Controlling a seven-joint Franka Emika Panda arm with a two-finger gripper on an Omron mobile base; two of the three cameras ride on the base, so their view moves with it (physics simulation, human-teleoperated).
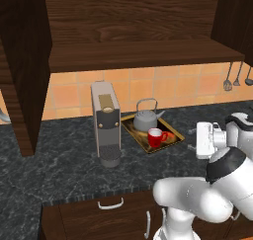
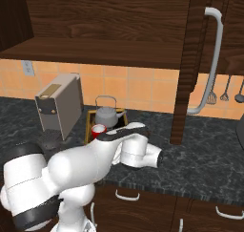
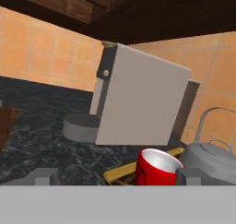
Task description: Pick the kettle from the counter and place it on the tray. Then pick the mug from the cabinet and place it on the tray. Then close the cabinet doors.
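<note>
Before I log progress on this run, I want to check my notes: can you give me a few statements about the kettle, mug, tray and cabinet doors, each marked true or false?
1. The kettle stands on the tray. True.
2. The mug is on the cabinet shelf. False: it stands on the tray, in front of the kettle.
3. The cabinet doors are closed. False: both stand open, leaving the shelf exposed.
4. The coffee machine stands on the counter beside the tray. True.
5. The gripper holds the mug. False: the mug stands free on the tray.
</note>
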